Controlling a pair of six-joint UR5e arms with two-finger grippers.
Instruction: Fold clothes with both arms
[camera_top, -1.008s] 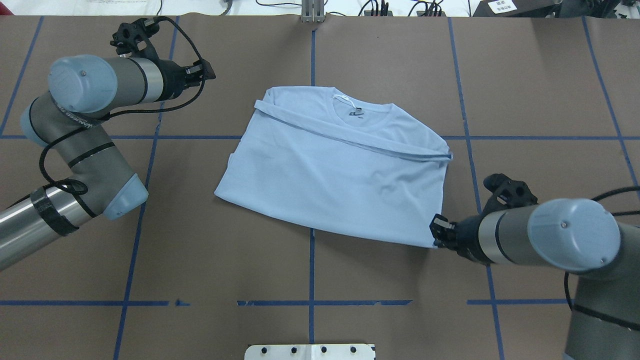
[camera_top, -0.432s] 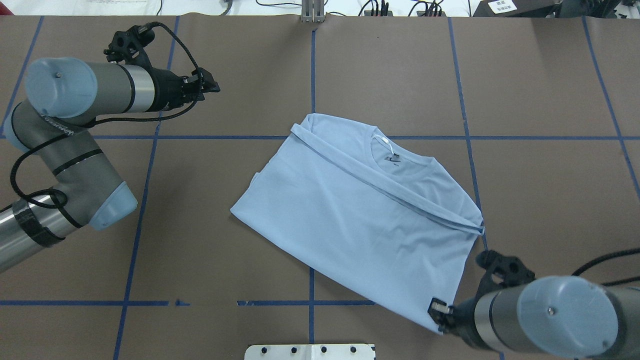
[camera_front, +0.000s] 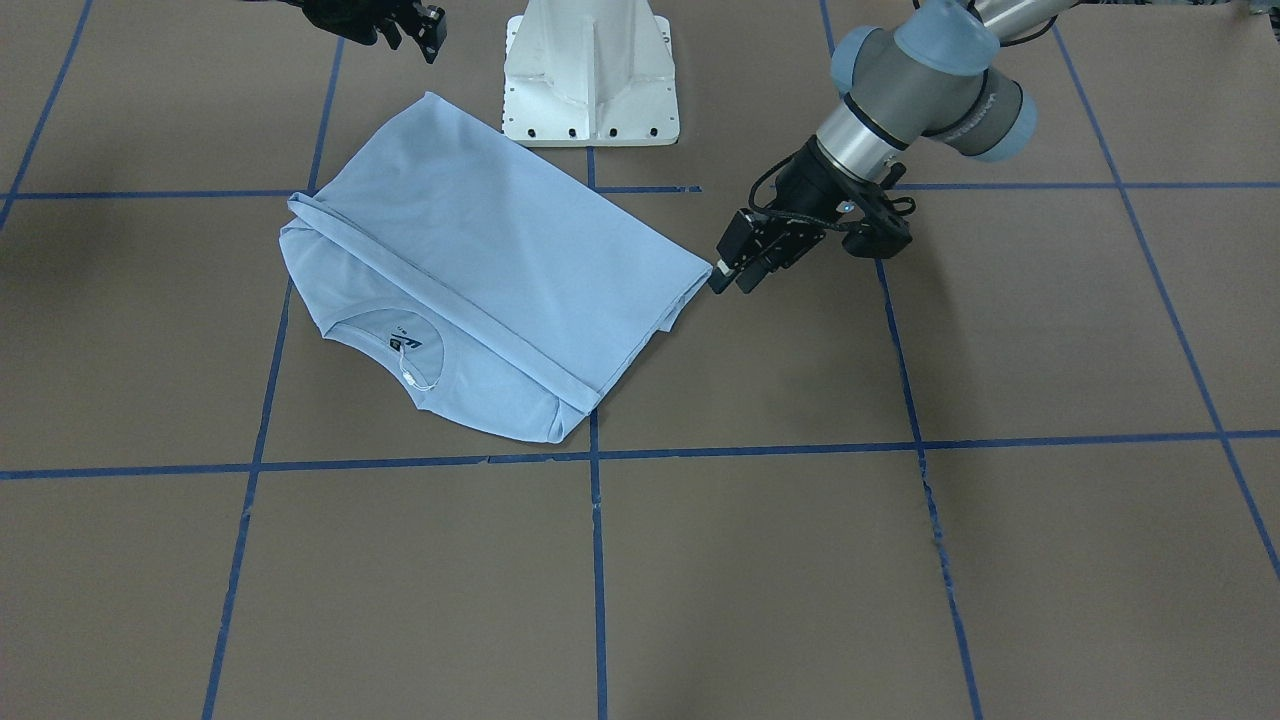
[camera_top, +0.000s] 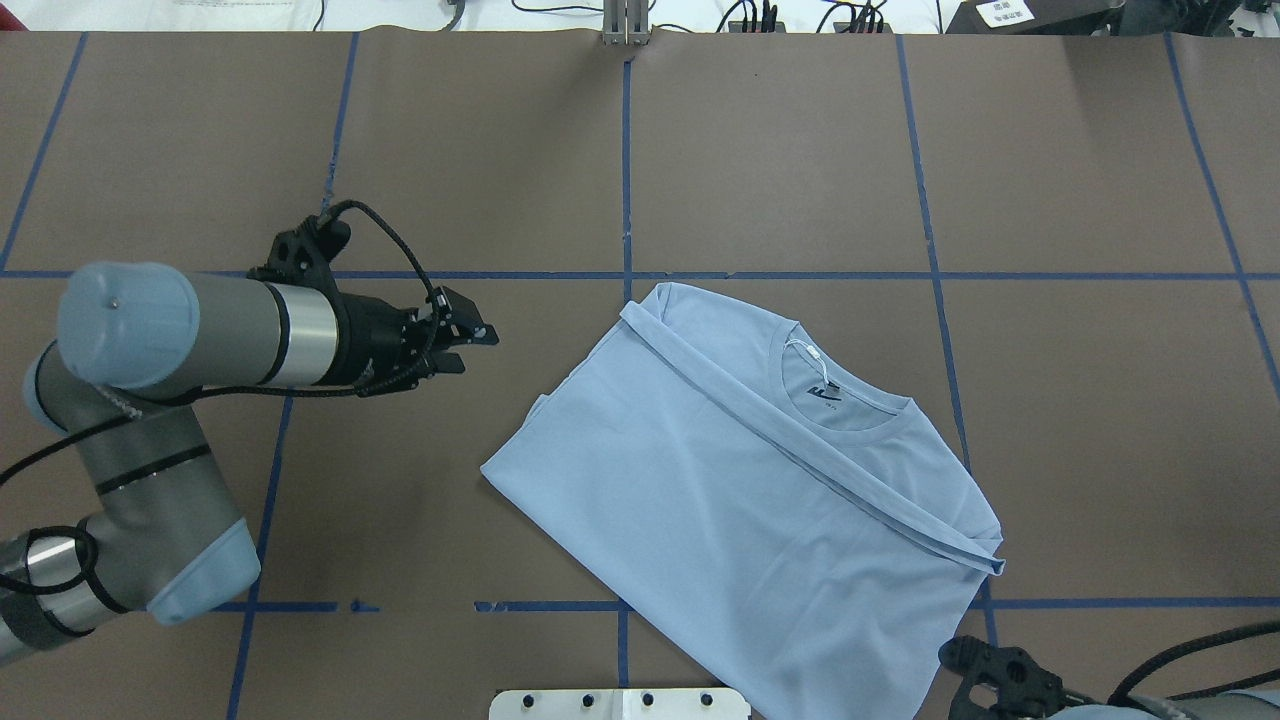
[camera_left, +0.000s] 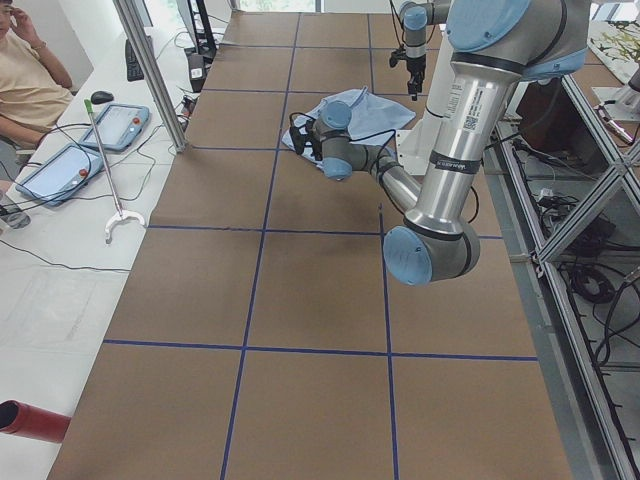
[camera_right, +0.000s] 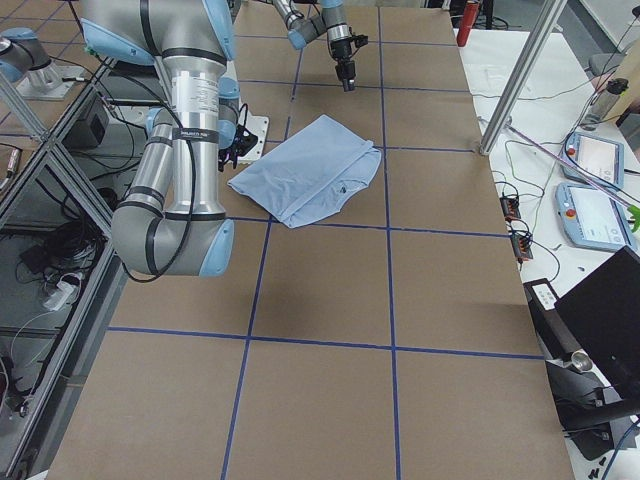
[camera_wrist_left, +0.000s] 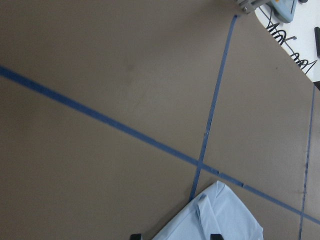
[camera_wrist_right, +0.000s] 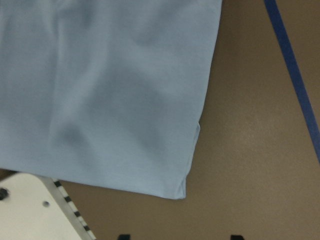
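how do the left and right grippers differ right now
The left gripper is by the T-shirt's corner farther from the white pedestal; the right gripper sits by the corner nearest it. The left shows whole in the overhead view, the right is cut off by its lower edge. Both are open, holding nothing.

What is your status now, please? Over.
Left gripper open, beside a T-shirt corner. Right gripper open, holding nothing. T-shirt partly folded, flat on table. White pedestal base close to its edge.
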